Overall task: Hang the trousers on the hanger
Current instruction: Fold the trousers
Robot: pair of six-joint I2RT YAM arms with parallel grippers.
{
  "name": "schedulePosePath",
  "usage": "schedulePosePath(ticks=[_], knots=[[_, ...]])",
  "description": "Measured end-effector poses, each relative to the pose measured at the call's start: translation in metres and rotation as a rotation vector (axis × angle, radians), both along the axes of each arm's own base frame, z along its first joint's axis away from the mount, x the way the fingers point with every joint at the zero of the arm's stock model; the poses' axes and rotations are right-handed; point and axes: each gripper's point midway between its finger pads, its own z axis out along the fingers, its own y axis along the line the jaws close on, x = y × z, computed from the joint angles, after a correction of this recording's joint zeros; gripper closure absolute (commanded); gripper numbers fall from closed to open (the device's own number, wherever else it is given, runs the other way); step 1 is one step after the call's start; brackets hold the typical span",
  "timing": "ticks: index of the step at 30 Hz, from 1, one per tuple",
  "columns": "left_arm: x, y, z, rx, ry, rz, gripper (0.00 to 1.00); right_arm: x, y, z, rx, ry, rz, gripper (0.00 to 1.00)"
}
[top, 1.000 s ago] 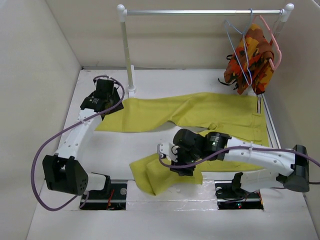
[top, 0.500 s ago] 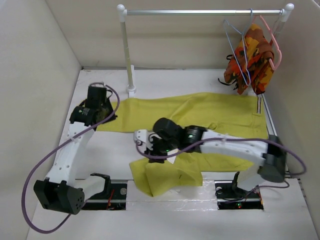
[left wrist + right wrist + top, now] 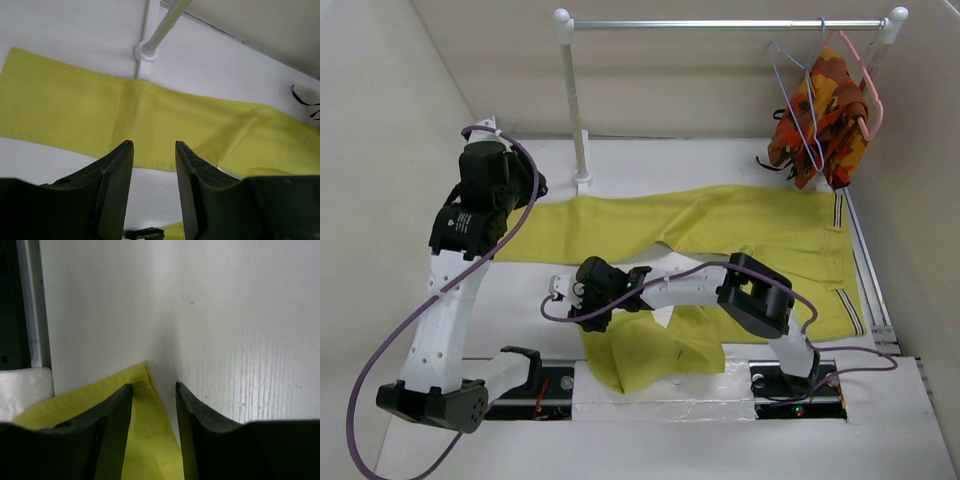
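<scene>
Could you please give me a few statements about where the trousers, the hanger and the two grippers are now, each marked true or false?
1. The trousers lie on the table. True.
2. The blue hanger lies on the table. False: it hangs from the rail.
3. The left gripper grips the trousers. False: its jaws stand open above the cloth, with nothing between them.
4. The right gripper is at a corner of the trousers. True.
</scene>
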Motion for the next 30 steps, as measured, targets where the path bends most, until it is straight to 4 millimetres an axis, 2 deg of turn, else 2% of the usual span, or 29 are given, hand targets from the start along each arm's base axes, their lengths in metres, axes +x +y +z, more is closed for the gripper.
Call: schedulePosePath(ticks=[3, 4, 5, 6, 10, 13, 15, 18, 19, 20, 21, 22, 23, 25, 28, 30], knots=[[0.003, -0.001, -0.006, 0.003, 0.014, -0.003, 0.63, 0.001, 0.013, -0.003, 0.029, 0.004, 0.006, 0.66], [0.003, -0.001, -0.008, 0.005, 0.02, -0.003, 0.62, 0.001, 0.018, -0.003, 0.043, 0.009, 0.013, 0.76], [0.005, 0.0, -0.01, 0.007, 0.024, -0.001, 0.61, 0.0, 0.024, -0.002, 0.058, 0.014, 0.021, 0.96], [0.006, 0.002, -0.011, 0.01, 0.027, 0.001, 0.59, -0.002, 0.027, -0.003, 0.07, 0.023, 0.029, 1.0], [0.009, 0.014, -0.013, 0.032, 0.033, 0.034, 0.57, -0.005, 0.031, -0.001, 0.084, 0.035, 0.044, 1.0], [0.009, 0.016, -0.013, 0.036, 0.034, 0.044, 0.56, 0.005, 0.031, 0.008, 0.073, 0.035, 0.032, 1.0], [0.01, 0.017, -0.015, 0.037, 0.038, 0.053, 0.56, 0.027, 0.038, 0.031, 0.102, 0.024, 0.012, 1.0], [0.013, 0.022, -0.018, 0.039, 0.044, 0.087, 0.56, 0.079, 0.069, 0.093, 0.245, -0.021, -0.02, 1.0], [0.013, 0.025, -0.02, 0.041, 0.045, 0.108, 0.56, 0.098, 0.082, 0.119, 0.308, -0.047, -0.025, 1.0], [0.014, 0.029, -0.02, 0.041, 0.041, 0.139, 0.55, 0.118, 0.094, 0.143, 0.372, -0.076, -0.033, 0.91], [0.016, 0.03, -0.02, 0.026, 0.024, 0.159, 0.55, 0.132, 0.1, 0.161, 0.421, -0.099, -0.036, 0.91], [0.02, 0.033, -0.015, 0.016, -0.008, 0.185, 0.54, 0.137, 0.105, 0.166, 0.44, -0.089, -0.026, 0.76], [0.022, 0.037, -0.011, 0.012, -0.037, 0.215, 0.54, 0.139, 0.112, 0.168, 0.47, -0.087, -0.008, 0.47], [0.015, 0.048, -0.015, 0.027, -0.041, 0.27, 0.54, 0.135, 0.123, 0.157, 0.488, -0.047, 0.007, 0.29], [0.002, 0.059, -0.028, 0.053, -0.004, 0.324, 0.52, 0.122, 0.118, 0.117, 0.419, 0.039, 0.002, 0.26], [-0.002, 0.062, -0.039, 0.067, 0.018, 0.337, 0.51, 0.114, 0.096, 0.088, 0.336, 0.087, -0.027, 0.26]])
